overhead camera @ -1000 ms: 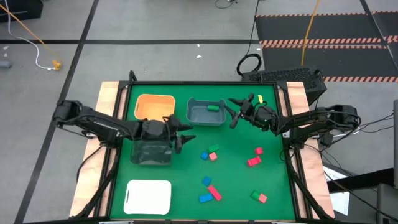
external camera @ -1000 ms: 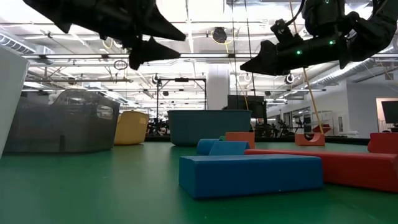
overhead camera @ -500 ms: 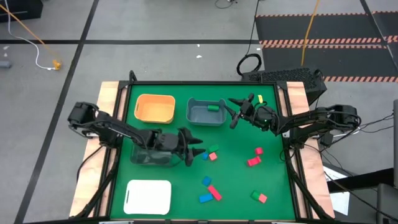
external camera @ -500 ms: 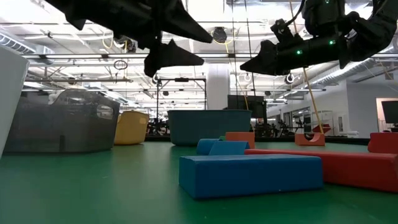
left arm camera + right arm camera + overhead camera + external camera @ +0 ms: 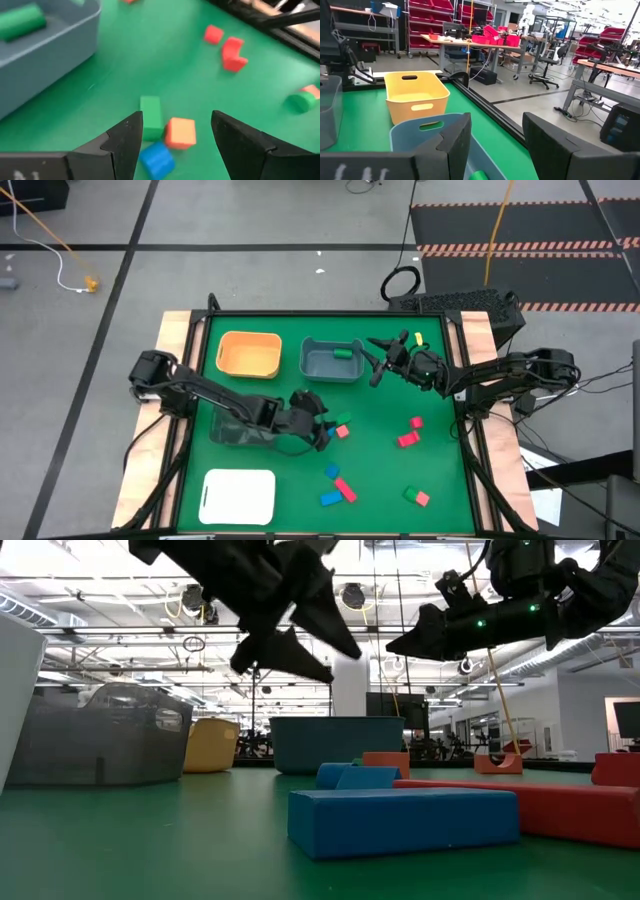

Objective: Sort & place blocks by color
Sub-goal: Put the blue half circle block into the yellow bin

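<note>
Green, orange, blue blocks [image 5: 151,116] beneath left gripper [image 5: 175,135], spread wide, empty; right gripper [image 5: 378,363] parted, empty.

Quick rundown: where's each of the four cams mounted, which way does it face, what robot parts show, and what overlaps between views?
High: overhead, straight down; whole green table, both arms.
Low: table height, level across; blue block nearest, arms overhead.
Left wrist: behind the open left gripper, above a green block, orange block, blue cube.
Right wrist: behind the open right gripper, facing the blue-grey bin, orange bin, room.
Shared: both bins in high, low, right wrist.
</note>
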